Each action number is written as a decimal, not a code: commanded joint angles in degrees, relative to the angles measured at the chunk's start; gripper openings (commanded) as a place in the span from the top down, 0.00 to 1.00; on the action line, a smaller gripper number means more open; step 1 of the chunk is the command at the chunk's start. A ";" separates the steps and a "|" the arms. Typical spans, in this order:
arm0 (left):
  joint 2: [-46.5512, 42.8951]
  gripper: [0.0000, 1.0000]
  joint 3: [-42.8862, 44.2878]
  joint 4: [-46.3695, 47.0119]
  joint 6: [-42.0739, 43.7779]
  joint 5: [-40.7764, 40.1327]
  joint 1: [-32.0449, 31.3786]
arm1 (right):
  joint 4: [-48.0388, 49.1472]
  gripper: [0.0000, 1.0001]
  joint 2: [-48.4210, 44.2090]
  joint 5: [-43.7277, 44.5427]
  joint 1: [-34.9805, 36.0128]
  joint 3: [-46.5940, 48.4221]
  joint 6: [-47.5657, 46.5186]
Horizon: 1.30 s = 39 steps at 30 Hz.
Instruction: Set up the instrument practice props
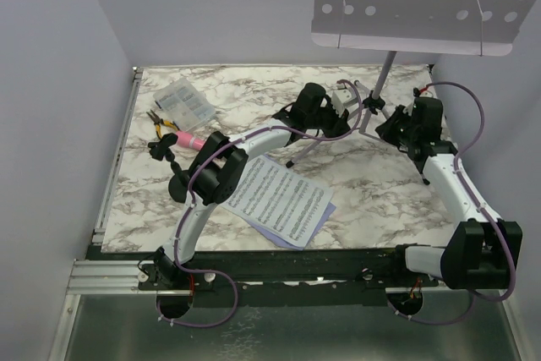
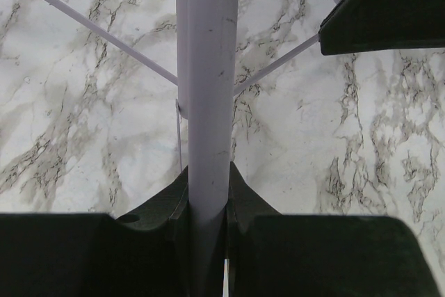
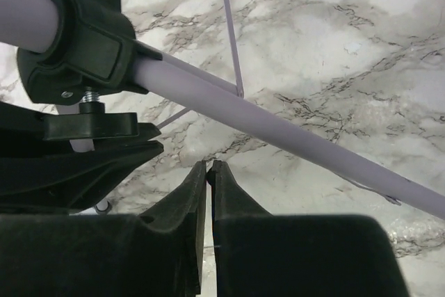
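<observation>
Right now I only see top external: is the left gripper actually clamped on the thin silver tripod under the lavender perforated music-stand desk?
Observer: Yes. Left wrist shows the left gripper clamped on a pale tripod tube that runs straight out of its grip.
Operator: Right gripper holding anything?
Observer: No. Right wrist shows the right gripper shut on nothing; a sloping tube crosses beyond its fingertips, clear of them.
Operator: Anything else near it?
Observer: A black plastic clamp collar with a thumbscrew knob grips that tube, up-left of the tips.
</observation>
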 commanded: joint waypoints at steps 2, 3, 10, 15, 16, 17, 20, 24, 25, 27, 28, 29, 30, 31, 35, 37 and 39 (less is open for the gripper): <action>4.31 1.00 -1.23 -11.56 -2.52 -3.42 0.96 | 0.52 0.82 -2.92 -5.05 0.28 3.26 -4.74; 4.33 1.00 -1.16 -11.63 -2.51 -3.45 0.97 | 0.25 0.76 -2.93 -6.71 0.56 4.18 -5.99; 4.58 1.00 -0.88 -11.82 -2.60 -3.23 0.98 | -3.65 0.43 0.30 1.23 6.53 9.93 -11.55; 4.44 1.00 -0.89 -11.91 -2.15 -3.60 0.96 | -4.97 0.43 3.65 7.88 9.46 14.43 -12.71; 4.42 1.00 -0.82 -11.93 -2.15 -3.54 0.99 | -5.82 0.44 4.55 9.94 9.68 15.58 -12.52; 4.44 1.00 -0.76 -11.91 -2.15 -3.48 0.99 | -6.25 0.46 5.14 10.85 9.91 16.50 -12.42; 4.58 1.00 -0.79 -11.91 -2.17 -3.42 0.96 | -6.85 0.48 6.65 12.73 10.44 17.57 -12.06; 4.58 1.00 -0.71 -11.91 -2.11 -3.38 0.96 | -7.20 0.51 6.64 12.75 11.21 17.58 -11.79; 4.57 1.00 -0.75 -11.94 -2.07 -3.45 0.94 | -7.09 0.51 6.14 13.03 11.43 17.32 -11.94; 4.61 1.00 -0.71 -11.91 -2.11 -3.55 0.94 | -7.45 0.50 5.44 14.21 11.94 16.97 -12.50; 4.66 1.00 -0.59 -11.91 -2.07 -3.45 0.99 | -7.74 0.49 5.34 15.10 12.19 16.90 -12.83; 4.74 1.00 -0.56 -11.91 -2.07 -3.32 0.96 | -8.25 0.48 5.19 15.90 12.26 16.98 -12.98; 4.78 1.00 -0.62 -11.97 -2.07 -3.38 0.96 | -8.78 0.47 5.00 16.30 12.36 17.10 -13.16; 4.75 1.00 -0.63 -11.99 -2.07 -3.30 0.97 | -9.00 0.47 4.62 16.68 12.39 17.05 -13.33; 4.88 1.00 -0.54 -12.02 -2.07 -3.34 0.99 | -8.86 0.46 3.33 17.26 12.39 16.82 -13.77; 4.84 1.00 -0.53 -12.00 -2.07 -3.37 0.94 | -8.53 0.46 3.30 17.50 12.36 16.91 -14.14; 4.92 1.00 -0.62 -12.04 -2.07 -3.23 0.98 | -8.49 0.46 3.80 17.53 12.36 17.20 -14.30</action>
